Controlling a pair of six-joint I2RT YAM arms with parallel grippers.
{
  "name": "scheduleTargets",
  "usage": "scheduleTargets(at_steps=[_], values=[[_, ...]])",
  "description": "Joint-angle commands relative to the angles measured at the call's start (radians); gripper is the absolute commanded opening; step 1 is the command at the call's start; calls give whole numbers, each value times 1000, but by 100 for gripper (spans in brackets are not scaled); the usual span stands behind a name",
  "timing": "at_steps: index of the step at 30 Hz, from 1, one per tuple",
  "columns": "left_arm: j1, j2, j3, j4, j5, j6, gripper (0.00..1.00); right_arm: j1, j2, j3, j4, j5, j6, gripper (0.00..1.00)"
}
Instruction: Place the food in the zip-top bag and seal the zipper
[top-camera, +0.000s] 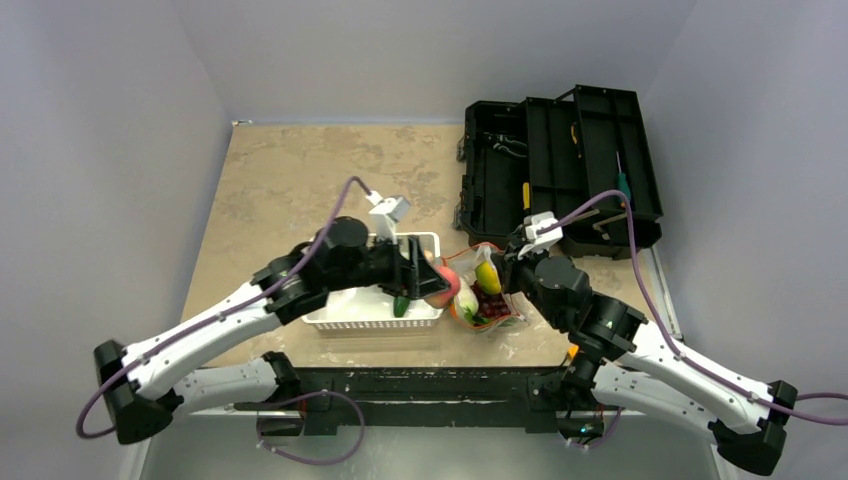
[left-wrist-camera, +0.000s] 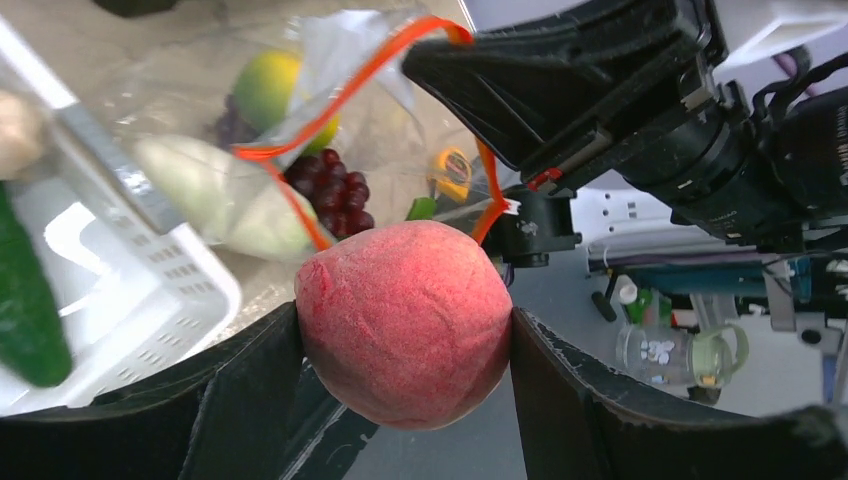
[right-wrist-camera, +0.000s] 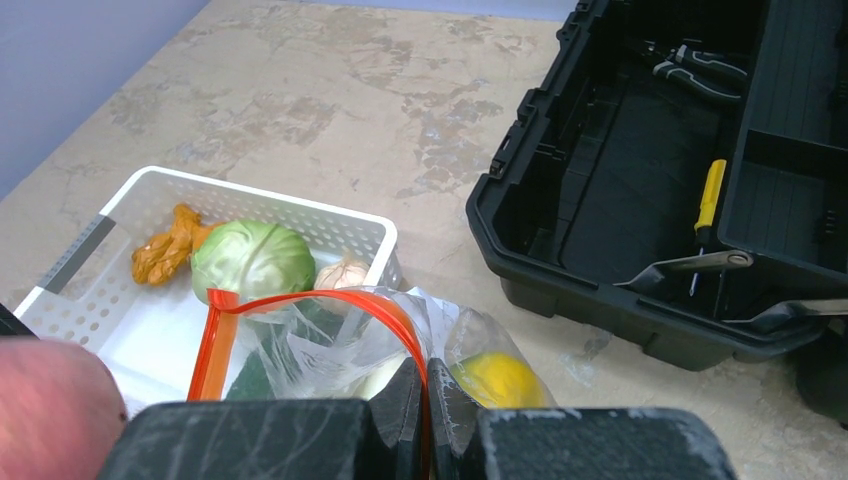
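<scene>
The left arm (top-camera: 225, 322) is stretched low from its base toward the centre, and the left gripper (left-wrist-camera: 405, 345) is clamped on the pink peach (left-wrist-camera: 400, 300), which is pressed between both fingers. The right arm (top-camera: 650, 350) is bent inward. The right gripper (right-wrist-camera: 427, 405) is held closed, apparently pinched on the mouth of the zip-top bag (right-wrist-camera: 330, 345).

Peach (left-wrist-camera: 405, 325) seen pink-red, finely speckled, frame centre. Zipper (right-wrist-camera: 204, 350) orange-red; grapes (left-wrist-camera: 335, 190) dark purple. Basket (left-wrist-camera: 150, 270) white, slatted, lower left. Cabbage (right-wrist-camera: 252, 260) pale green, veined. Toolbox (right-wrist-camera: 650, 200) black; table (right-wrist-camera: 330, 90) mottled beige.
</scene>
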Motion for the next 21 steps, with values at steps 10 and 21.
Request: scheduleTargets(at_steps=[10,21], values=[[-156,325,242,57,-233,93,38,2,-40,11,17,13,0,0],[-220,474,424,-174,-467,156,78,2,-29,5,27,11,4,0]])
